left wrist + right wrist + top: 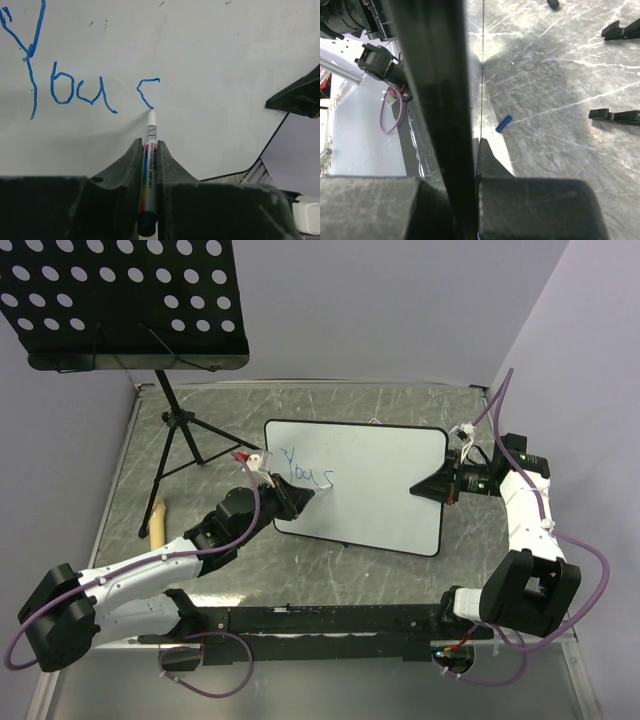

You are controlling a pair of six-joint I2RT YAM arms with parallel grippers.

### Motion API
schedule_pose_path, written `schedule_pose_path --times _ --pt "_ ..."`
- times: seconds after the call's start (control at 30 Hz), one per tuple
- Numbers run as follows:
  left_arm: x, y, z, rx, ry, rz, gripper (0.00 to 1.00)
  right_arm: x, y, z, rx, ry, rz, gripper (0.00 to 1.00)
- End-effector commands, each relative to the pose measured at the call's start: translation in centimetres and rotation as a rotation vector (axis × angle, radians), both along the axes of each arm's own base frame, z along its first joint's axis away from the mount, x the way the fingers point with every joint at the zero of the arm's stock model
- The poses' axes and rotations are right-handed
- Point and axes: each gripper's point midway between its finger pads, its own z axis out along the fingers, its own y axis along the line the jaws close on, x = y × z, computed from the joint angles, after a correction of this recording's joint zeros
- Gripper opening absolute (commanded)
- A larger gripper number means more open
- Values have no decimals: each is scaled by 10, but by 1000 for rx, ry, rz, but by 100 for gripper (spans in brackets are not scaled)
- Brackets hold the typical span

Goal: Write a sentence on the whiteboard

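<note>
At the middle of the grey marbled surface point(330, 405), the whiteboard point(385, 490), its right edge clamped in the right gripper point(428, 487), left gripper point(303, 500) closed on a marker point(150, 125), tip touching the board at the blue sentence point(75, 90), "You" plus 1 partial letter

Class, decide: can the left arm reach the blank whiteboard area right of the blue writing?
Probably yes: the left end effector holds a white marker, tip on the glossy white whiteboard beside the blue handwriting; the right end effector only clamps the far edge.
</note>
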Motion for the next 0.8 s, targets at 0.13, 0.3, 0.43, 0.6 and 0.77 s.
schedule_pose_path --times 0.13,0.3,0.43,0.6,0.77 --pt "5 -4 32 -89 -57 10 1 -2 14 55 199 -162 65 0" --pt "0 1 58 -151 -100 5 1 -2 14 54 200 -158 63 0" --pt "-5 3 70 -181 -116 -6 1 -2 13 55 202 -159 63 0" --pt "-4 -5 67 -178 -108 -29 1 -2 13 55 201 -160 62 0" --pt "-1 -17 64 -166 -98 -56 1 -2 13 55 201 -162 62 0"
